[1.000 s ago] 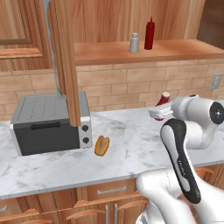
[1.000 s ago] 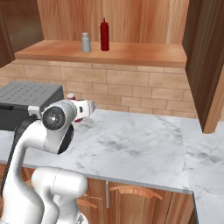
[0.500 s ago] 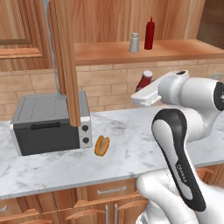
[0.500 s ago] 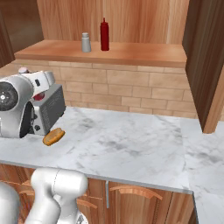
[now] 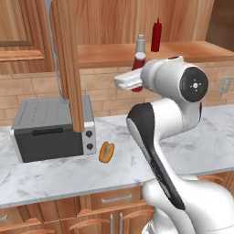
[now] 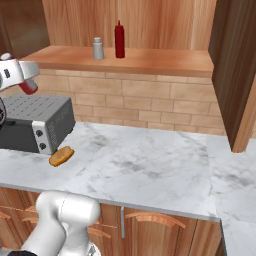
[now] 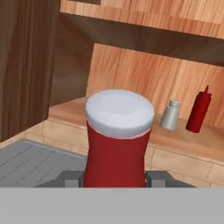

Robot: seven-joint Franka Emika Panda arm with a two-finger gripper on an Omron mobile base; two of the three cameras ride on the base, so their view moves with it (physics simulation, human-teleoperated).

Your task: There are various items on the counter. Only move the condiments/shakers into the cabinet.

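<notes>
Now the claw (image 7: 114, 179) is closed on a red squeeze bottle (image 7: 117, 140), and the two dark finger tips (image 7: 70, 178) press the bottle from both sides at the bottom centre of the hand view. The bottle's flat white end faces the camera there. In the left base view the held bottle (image 5: 138, 67) appears just above the centre, in front of the brick wall and under the shelf edge. In the right base view only a red part of it (image 6: 28, 87) is seen at the left edge, above the toaster oven (image 6: 35, 122).

On the long wooden shelf (image 5: 151, 54) of the cabinet, in the upper middle of both base views, stand a small grey shaker (image 6: 98, 48) and a second red bottle (image 6: 119, 40), just beside each other. In the hand view the same pair is at the right, behind the held bottle.

An orange-brown bun (image 5: 106, 151) lies on the white marble counter (image 5: 55, 176), near the right front corner of the grey toaster oven. A tall narrow wooden door (image 5: 69, 68) hangs open above the oven, at the upper left of the left base view.
</notes>
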